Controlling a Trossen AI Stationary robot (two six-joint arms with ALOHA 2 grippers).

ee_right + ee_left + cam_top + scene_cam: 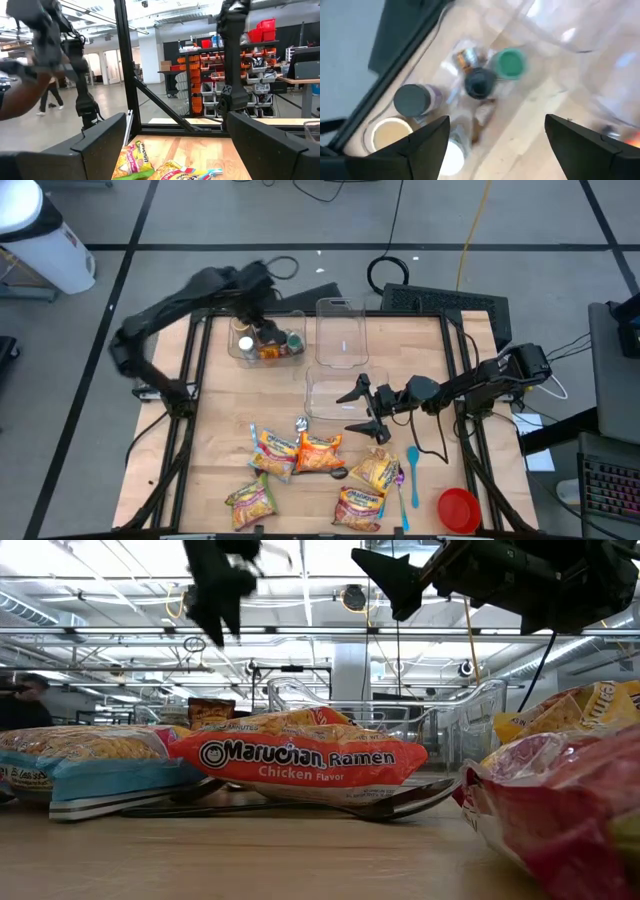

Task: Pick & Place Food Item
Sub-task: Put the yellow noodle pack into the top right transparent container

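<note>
Left gripper [262,326] – open | above clear bin [240,352] – jars inside

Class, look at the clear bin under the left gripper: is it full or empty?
Partly filled. The clear bin holds several small jars and bottles, lids up; the left gripper hovers open above it.

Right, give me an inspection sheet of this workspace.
Surface: wooden table, bare in the middle.
Job's things: ramen packets near the front edge; clear bin holding small jars; two empty clear containers.
Clutter: blue spoon, red bowl.
Grippers: left gripper open above the jar bin; right gripper open, over the table's middle.
Cables: black loops on the floor behind the table.
Surroundings: white cylinder at far left; a person in the background.
</note>
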